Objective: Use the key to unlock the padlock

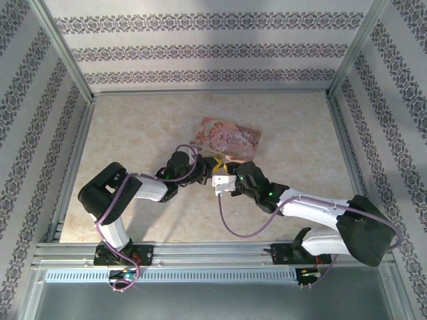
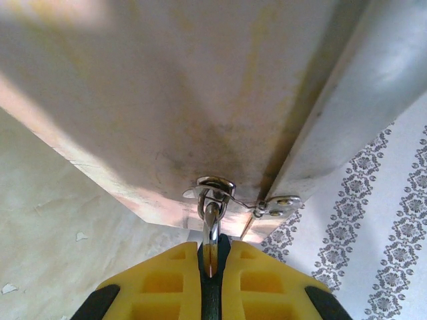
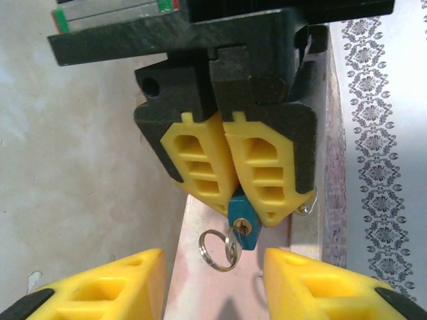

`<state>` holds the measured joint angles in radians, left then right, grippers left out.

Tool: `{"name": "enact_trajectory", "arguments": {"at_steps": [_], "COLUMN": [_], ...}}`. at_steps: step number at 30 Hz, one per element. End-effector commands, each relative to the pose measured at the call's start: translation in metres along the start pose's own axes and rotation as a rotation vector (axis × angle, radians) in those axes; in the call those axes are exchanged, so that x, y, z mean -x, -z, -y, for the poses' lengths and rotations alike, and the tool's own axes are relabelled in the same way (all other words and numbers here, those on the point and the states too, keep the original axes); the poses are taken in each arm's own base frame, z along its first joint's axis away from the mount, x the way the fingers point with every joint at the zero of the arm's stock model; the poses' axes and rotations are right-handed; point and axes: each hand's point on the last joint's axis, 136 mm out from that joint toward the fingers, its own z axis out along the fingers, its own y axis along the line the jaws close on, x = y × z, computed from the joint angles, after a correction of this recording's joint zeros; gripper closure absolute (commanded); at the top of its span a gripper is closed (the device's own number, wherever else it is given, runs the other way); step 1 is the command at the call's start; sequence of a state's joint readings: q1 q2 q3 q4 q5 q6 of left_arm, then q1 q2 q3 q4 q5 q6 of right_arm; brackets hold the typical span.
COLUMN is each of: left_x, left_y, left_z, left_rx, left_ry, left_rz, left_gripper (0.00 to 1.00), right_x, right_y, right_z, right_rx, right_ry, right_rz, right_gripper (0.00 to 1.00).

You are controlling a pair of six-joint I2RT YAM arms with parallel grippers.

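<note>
Currently the padlock (image 3: 241, 219) is hanging at the pink tin's (image 1: 230, 137) hasp, mid-table (image 1: 133, 127). I am clamping it in the left jaws to steady it. With the key (image 3: 239, 231) sitting in the keyhole, the right jaws are standing apart around its ring (image 3: 215, 251), seemingly for turning.

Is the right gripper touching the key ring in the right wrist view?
No: the fingers of the right gripper stand apart, and the key ring hangs untouched between them, under the padlock.
</note>
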<state>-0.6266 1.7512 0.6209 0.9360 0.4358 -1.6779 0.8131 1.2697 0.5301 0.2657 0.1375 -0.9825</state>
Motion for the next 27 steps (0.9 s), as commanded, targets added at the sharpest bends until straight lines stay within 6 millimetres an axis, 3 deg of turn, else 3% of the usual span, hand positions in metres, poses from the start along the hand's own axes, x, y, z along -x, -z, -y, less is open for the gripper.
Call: {"name": "enact_trajectory", "arguments": {"at_steps": [1,27], "left_x": [-0.010,-0.009], "left_y": [-0.002,-0.004], "left_z": [0.024,0.021], "left_rx": [-0.104,-0.121], "left_ry": [-0.025,0.001], "left_rz": [-0.028,-0.022], "left_gripper": [1.00,1.00], "right_x": [0.010,-0.002], "right_y": [-0.002,-0.006], "right_z": [0.019,0.016], "right_rx": [-0.041,-0.068], "right_ry": [-0.030,-0.069], "right_rz": [0.033,-0.004], "right_gripper": [0.59,1.00]}}
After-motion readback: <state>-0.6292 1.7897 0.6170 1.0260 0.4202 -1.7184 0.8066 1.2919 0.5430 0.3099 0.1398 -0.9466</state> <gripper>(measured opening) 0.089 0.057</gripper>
